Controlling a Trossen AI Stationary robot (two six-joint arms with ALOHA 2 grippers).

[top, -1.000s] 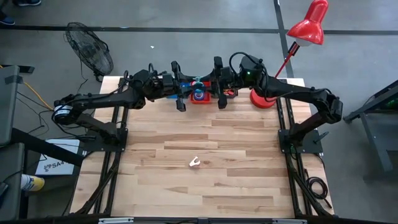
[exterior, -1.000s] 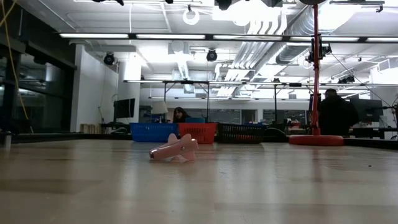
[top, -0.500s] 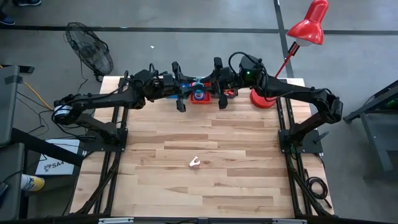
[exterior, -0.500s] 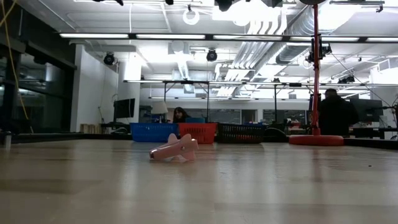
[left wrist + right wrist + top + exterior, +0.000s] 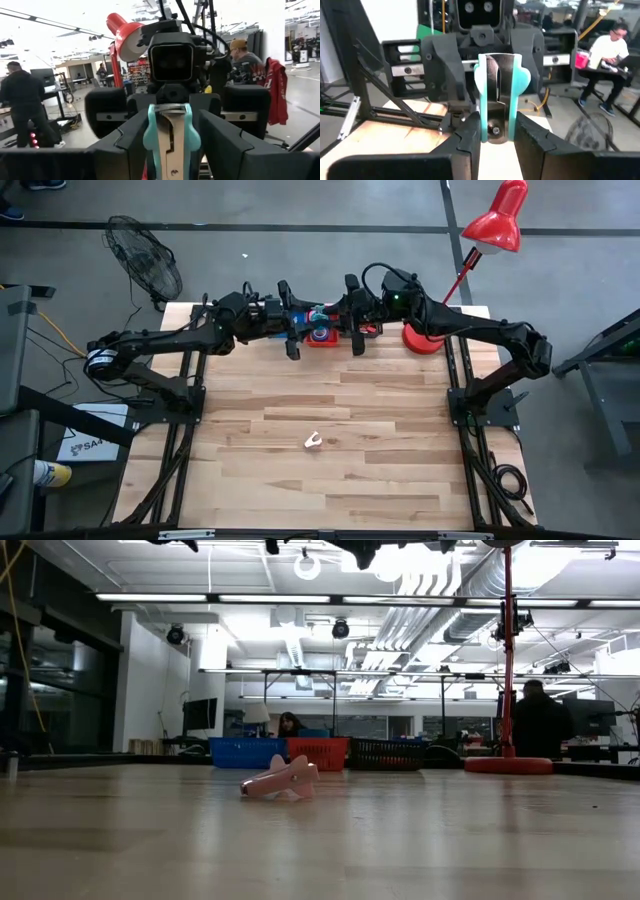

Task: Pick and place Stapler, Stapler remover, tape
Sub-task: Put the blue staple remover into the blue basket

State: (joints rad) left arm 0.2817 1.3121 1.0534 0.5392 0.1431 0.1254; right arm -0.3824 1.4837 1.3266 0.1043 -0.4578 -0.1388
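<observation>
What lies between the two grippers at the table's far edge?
A teal-and-metal stapler remover sits between the left gripper and the right gripper, over a red bin. The high view shows this, and both wrist views show the stapler remover close up.

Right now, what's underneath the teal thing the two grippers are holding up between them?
Under the teal-handled tool, held between the left gripper and the right gripper, sits a red basket with a blue tape roll inside. The arms hide the rest of its contents.
</observation>
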